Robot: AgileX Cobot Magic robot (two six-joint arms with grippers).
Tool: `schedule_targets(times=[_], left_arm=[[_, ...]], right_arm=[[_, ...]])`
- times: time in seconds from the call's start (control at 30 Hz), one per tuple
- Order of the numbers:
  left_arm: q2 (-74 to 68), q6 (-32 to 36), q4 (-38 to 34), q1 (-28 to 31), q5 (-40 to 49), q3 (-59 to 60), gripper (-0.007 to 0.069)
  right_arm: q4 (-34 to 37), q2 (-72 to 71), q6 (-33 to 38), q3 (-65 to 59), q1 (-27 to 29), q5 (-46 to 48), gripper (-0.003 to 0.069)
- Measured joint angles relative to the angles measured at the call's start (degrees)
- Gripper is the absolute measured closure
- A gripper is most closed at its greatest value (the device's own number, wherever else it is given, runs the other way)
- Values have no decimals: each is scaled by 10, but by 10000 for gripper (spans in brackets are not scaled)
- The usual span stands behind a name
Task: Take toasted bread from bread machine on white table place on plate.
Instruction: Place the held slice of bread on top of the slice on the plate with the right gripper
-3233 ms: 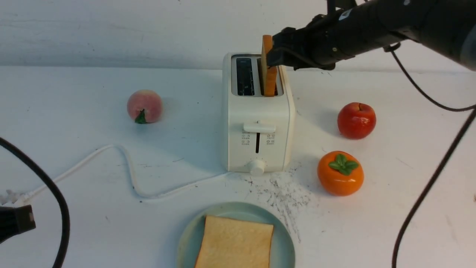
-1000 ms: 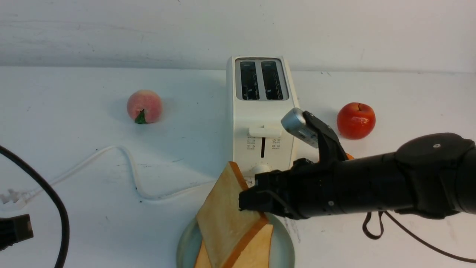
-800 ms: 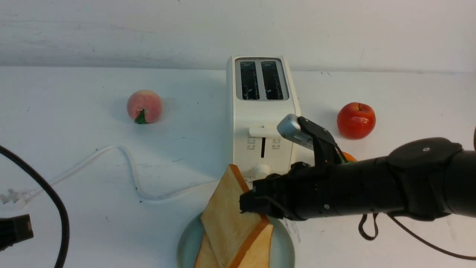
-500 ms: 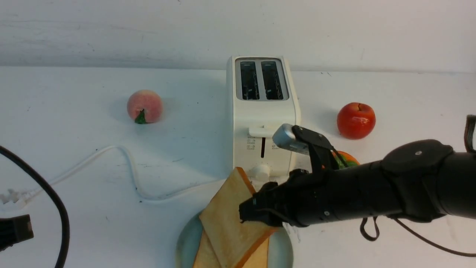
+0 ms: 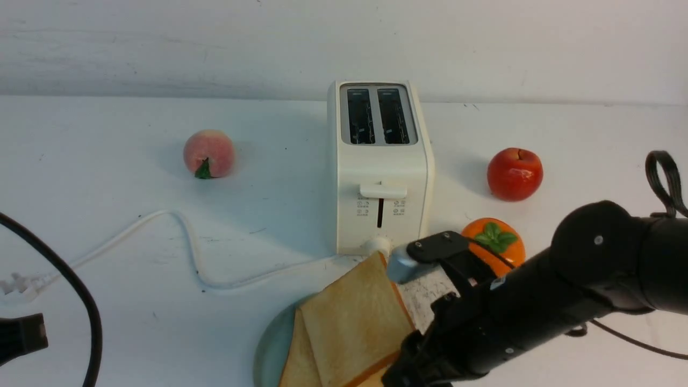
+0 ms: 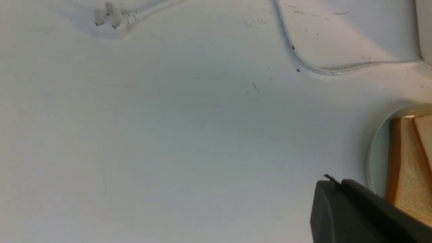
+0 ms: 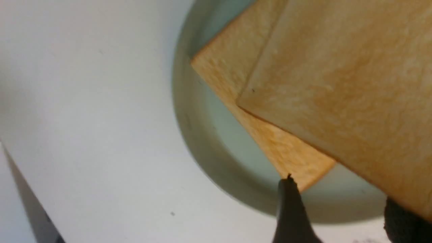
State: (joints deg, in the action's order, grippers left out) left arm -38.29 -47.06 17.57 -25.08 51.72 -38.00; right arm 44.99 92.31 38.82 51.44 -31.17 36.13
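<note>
While the right hand (image 7: 337, 195) is standing open just over the plate (image 5: 267, 349), the upper toasted bread (image 5: 357, 317) is lying askew on the lower slice (image 5: 293, 360); any retreat should be steering clear of its overhanging crust.

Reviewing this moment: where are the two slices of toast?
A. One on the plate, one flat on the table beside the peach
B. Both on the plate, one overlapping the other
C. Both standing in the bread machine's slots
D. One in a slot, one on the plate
B: both slots of the bread machine show empty, and the upper slice lies askew over the lower slice on the plate.
</note>
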Motion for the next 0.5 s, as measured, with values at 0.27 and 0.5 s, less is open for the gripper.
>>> schedule_targets(times=[0.27, 0.5], left_arm=[[0, 0, 0, 0, 0, 0, 624], [0, 0, 1, 0, 0, 0, 624]], right_arm=[[-180, -30, -150, 1, 0, 50, 282], [-209, -52, -166, 17, 0, 84, 307]])
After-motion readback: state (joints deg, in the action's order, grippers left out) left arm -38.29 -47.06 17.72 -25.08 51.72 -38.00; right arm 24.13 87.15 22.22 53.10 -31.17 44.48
